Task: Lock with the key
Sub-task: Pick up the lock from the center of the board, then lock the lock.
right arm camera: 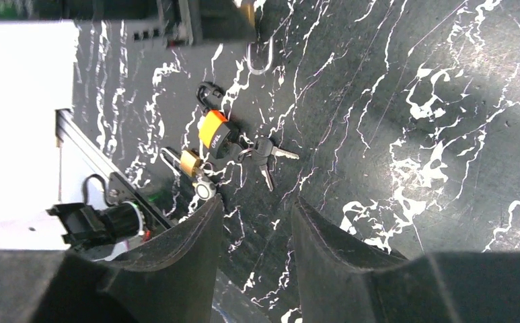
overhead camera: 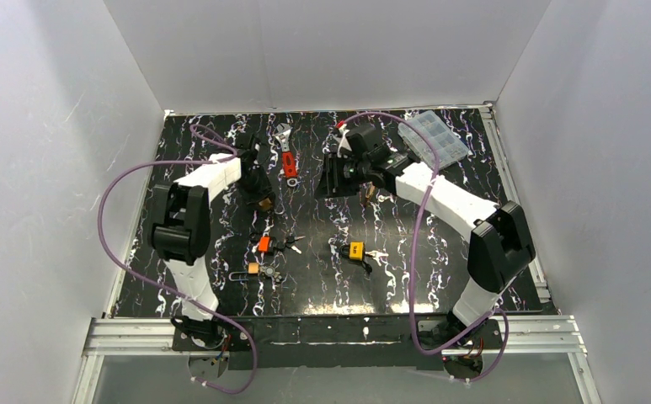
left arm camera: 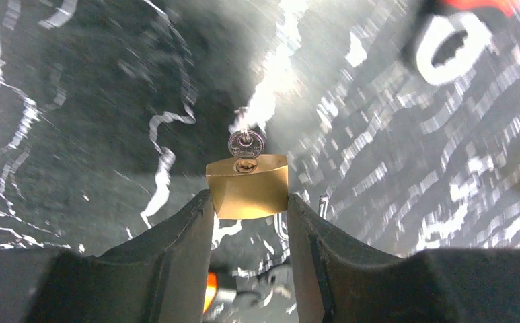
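Note:
My left gripper (left arm camera: 249, 196) is shut on a brass padlock (left arm camera: 247, 185), gripping its two sides and holding it above the black marbled table. A silver key (left arm camera: 245, 143) sits in the keyhole on the padlock's bottom face. In the top view the left gripper (overhead camera: 259, 190) is at the back left with the padlock (overhead camera: 264, 202) at its tip. From the right wrist view, the padlock's shackle (right arm camera: 260, 57) hangs out of the left gripper. My right gripper (right arm camera: 253, 202) is open and empty, near the table's back middle (overhead camera: 332, 178).
An orange padlock (overhead camera: 264, 244) with keys (right arm camera: 267, 153) and a small brass padlock (overhead camera: 253, 269) lie front left. A yellow padlock (overhead camera: 356, 249) with keys lies in the middle. A red-handled wrench (overhead camera: 288, 160) and a clear plastic box (overhead camera: 433, 137) lie at the back.

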